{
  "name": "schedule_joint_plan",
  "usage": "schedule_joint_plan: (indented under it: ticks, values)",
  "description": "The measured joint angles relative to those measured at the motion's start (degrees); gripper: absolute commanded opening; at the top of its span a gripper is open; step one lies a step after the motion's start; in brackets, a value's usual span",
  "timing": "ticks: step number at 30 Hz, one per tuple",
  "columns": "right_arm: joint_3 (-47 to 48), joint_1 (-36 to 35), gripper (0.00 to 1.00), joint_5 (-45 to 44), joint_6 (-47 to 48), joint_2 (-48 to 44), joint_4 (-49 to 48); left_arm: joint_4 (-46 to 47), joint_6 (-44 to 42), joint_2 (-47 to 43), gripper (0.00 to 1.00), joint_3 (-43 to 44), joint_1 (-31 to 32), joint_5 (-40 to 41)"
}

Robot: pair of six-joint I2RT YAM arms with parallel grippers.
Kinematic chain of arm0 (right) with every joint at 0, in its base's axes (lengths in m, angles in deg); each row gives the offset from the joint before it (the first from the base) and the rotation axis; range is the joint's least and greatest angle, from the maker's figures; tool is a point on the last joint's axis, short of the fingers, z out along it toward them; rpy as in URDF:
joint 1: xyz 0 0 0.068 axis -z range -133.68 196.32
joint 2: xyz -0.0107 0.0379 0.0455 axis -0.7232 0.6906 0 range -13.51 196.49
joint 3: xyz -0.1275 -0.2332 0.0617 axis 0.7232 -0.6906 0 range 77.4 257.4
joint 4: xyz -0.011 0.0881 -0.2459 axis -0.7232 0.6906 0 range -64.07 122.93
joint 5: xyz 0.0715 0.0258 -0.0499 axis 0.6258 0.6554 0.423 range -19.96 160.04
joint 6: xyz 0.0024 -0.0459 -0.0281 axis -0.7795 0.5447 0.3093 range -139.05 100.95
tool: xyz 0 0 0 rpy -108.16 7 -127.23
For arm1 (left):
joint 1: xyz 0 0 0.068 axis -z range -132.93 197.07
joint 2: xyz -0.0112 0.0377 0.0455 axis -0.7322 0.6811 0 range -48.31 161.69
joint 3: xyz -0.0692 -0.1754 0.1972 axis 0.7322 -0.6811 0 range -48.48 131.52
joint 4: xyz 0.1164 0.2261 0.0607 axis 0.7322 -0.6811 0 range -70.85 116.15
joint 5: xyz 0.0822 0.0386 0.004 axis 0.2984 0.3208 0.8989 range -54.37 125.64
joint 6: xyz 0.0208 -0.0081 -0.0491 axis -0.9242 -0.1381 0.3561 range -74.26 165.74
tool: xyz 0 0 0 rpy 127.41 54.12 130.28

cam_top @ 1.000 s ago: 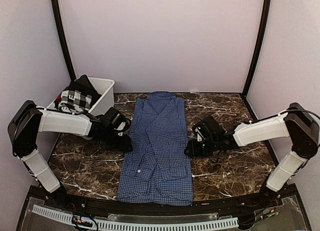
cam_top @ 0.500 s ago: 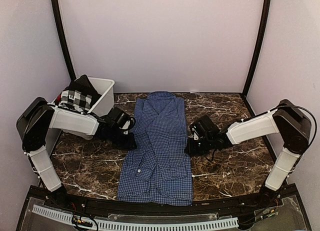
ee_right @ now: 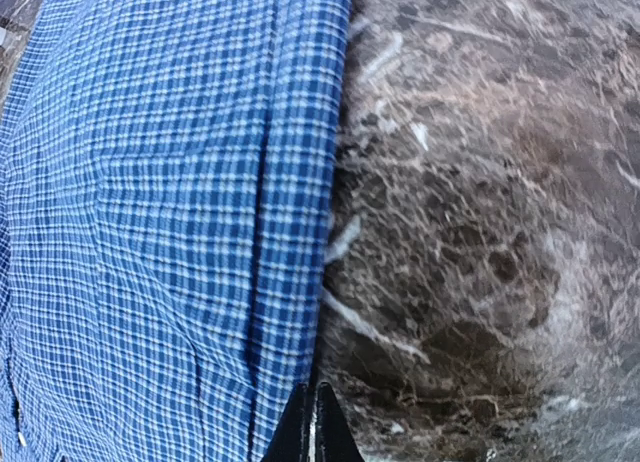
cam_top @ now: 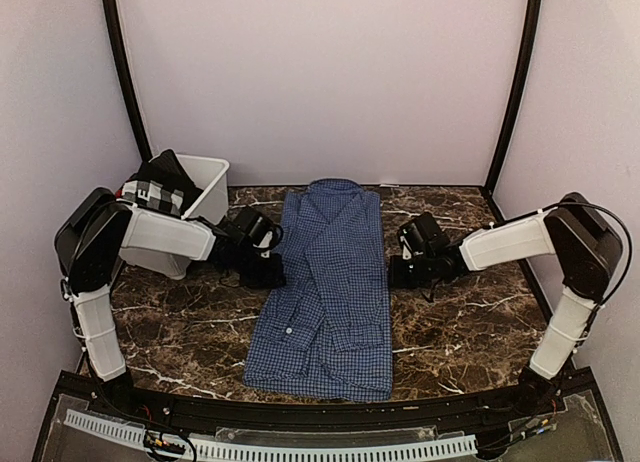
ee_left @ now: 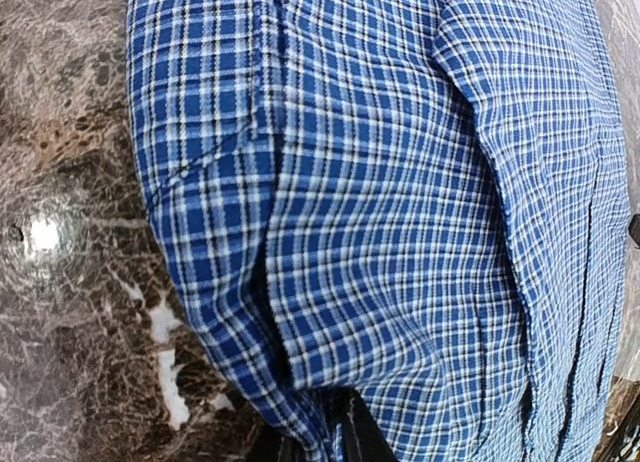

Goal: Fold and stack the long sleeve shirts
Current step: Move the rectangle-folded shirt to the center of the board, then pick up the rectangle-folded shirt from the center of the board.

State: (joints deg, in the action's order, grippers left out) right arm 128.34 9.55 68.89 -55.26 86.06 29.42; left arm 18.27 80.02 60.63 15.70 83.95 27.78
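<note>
Left gripper (ee_left: 335, 437) clenched on left hem of blue shirt (cam_top: 325, 282), right gripper (ee_right: 311, 432) clenched on right hem. Shirt, flat between them, has slid forward with them, slightly skewed. I judge repositioning before next fold.

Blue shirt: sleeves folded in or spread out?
Folded in: the blue shirt lies as a narrow strip, sleeves laid over its front, none sticking out sideways.
</note>
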Motion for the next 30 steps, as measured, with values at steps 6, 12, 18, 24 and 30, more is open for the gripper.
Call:
schedule_joint_plan:
  ticks: [6,12,18,24,30]
  values:
    - [2.3,0.1,0.09,0.3,1.9,0.8,0.4,0.6,2.2,0.5,0.31,0.5,-1.5,-0.3]
    - [-0.1,0.1,0.23,2.9,2.8,-2.7,0.9,1.2,2.0,-1.8,0.42,-1.8,-2.6,-0.4]
    - [-4.2,-1.8,0.26,5.0,1.8,-8.9,2.6,-0.3,0.8,-6.2,0.42,-6.8,-2.7,-1.2]
    - [-9.6,-7.7,0.28,6.4,-1.6,-14.5,4.5,-2.0,-0.2,-12.2,0.43,-13.2,-2.6,-4.6]
    - [-14.4,-14.0,0.3,7.4,-7.3,-18.0,5.2,-3.4,-0.1,-17.8,0.43,-19.4,-1.1,-8.0]
